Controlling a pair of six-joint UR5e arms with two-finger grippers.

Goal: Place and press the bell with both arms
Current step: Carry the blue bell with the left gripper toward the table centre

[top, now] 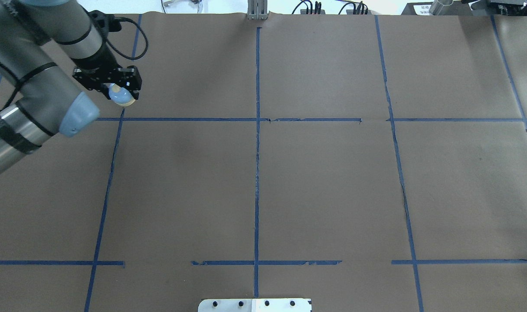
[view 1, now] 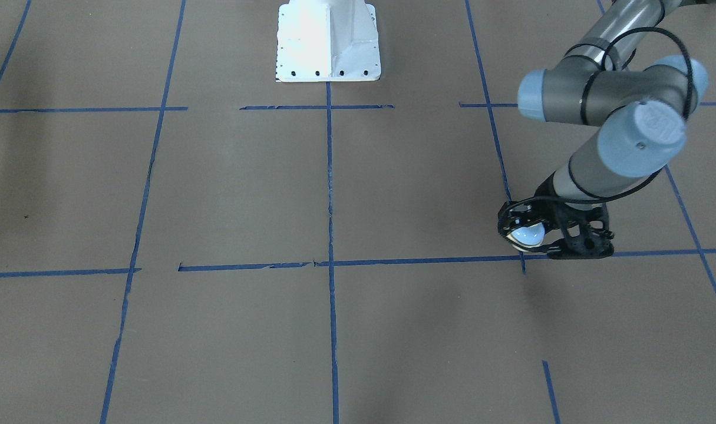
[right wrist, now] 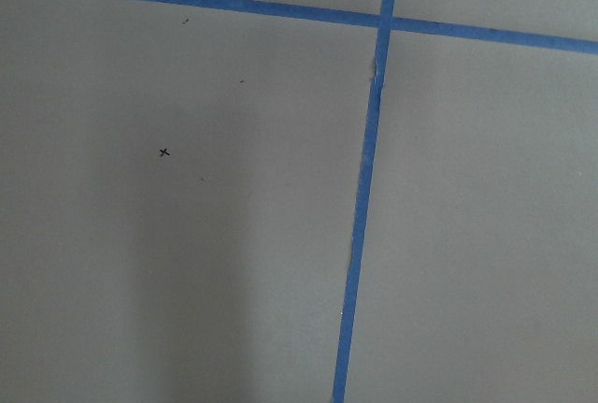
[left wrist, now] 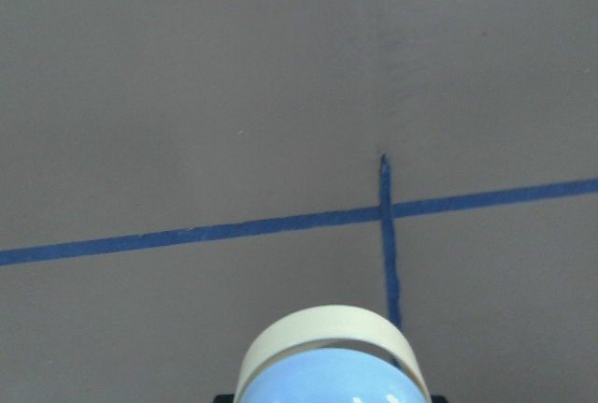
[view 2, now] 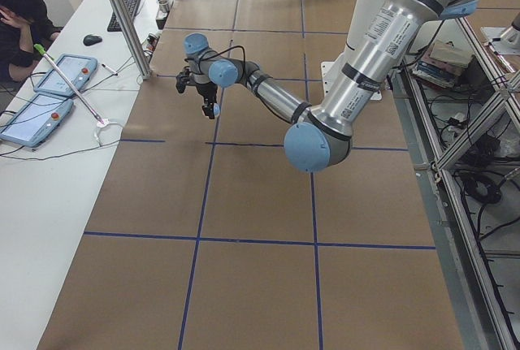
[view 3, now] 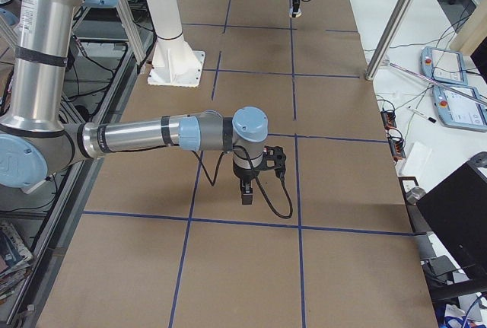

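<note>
Over the blue-taped brown table (top: 332, 195), the left hand (top: 118, 92) grips the bell (top: 121, 97).

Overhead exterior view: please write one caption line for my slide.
Left arm's tool grips the light-blue bell near a blue tape crossing on the brown table.

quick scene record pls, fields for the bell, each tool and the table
bell: small light-blue dome-shaped call bell with cream base, held in the left tool, beside a blue tape crossing
left tool: black, two-finger, shut on the bell, far from the robot on its left side
right tool: points down over the table; open or shut cannot be told
bell touching table: no
table: brown paper surface with blue tape grid
</note>
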